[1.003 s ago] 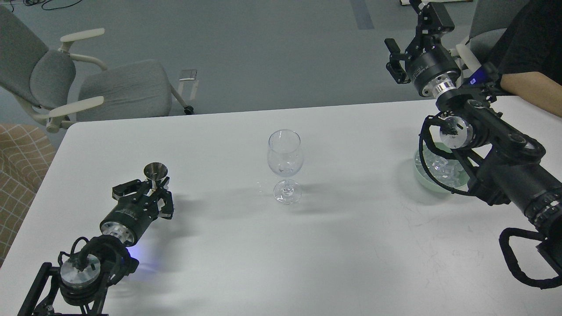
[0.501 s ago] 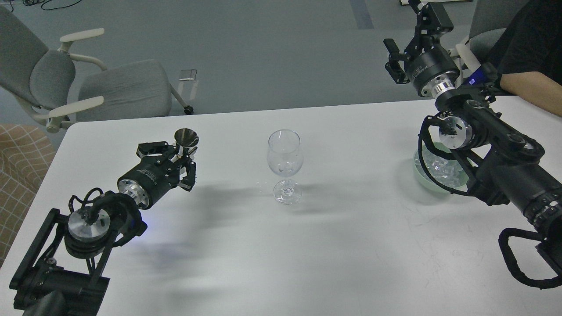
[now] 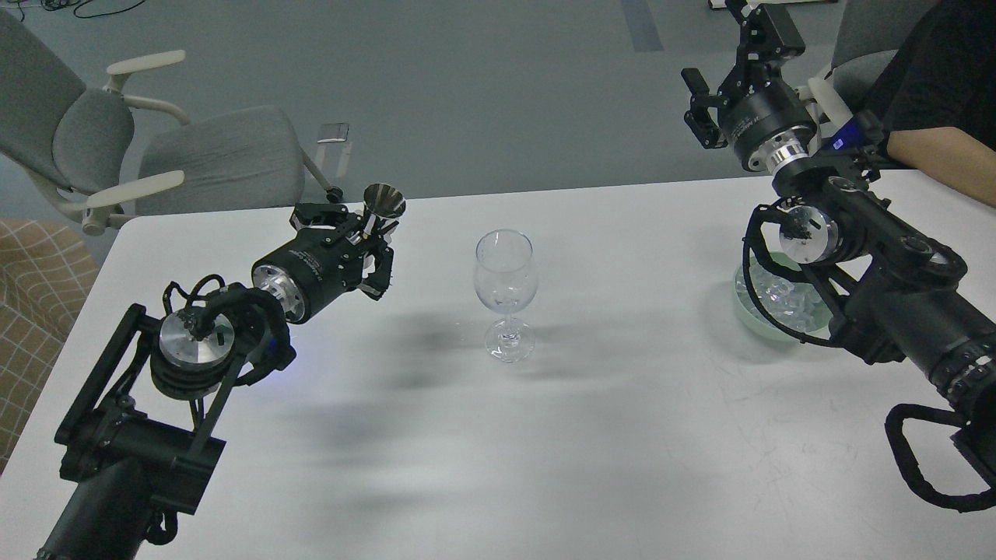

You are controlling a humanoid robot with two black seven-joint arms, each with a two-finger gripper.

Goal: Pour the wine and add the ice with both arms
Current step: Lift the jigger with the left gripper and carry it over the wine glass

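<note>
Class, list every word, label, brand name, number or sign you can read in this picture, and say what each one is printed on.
Nothing can be read.
Left gripper: faint white print on its black body, too small and blurred.
Right gripper: white print on its black body, also too blurred.
Wine glass, metal cup, ice, table: no text.

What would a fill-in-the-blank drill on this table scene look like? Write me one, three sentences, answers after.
1. The left gripper holds a small metal ____ above the white table.
2. The ice lies heaped in a pale green ____ under the right arm.
3. The wine glass stands ____ near the middle of the table, between the two arms.

Missing words: cup; bowl; upright
</note>
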